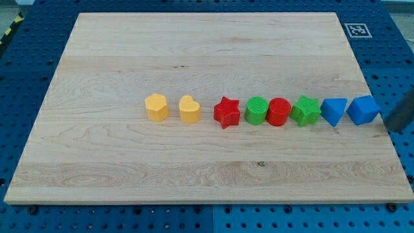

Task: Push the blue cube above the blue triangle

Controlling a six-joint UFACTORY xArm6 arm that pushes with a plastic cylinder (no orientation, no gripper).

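Observation:
The blue cube (363,109) sits near the board's right edge, at the right end of a row of blocks. The blue triangle (334,110) is just to its left, almost touching it. My rod comes in from the view's right edge, and its tip (392,127) is just right of the blue cube and slightly lower, a small gap apart.
The row runs leftward along the wooden board (194,52): green star (306,110), red cylinder (279,112), green cylinder (257,110), red star (226,112), yellow heart (189,109), yellow hexagon (156,107). A marker tag (356,30) lies beyond the top right corner.

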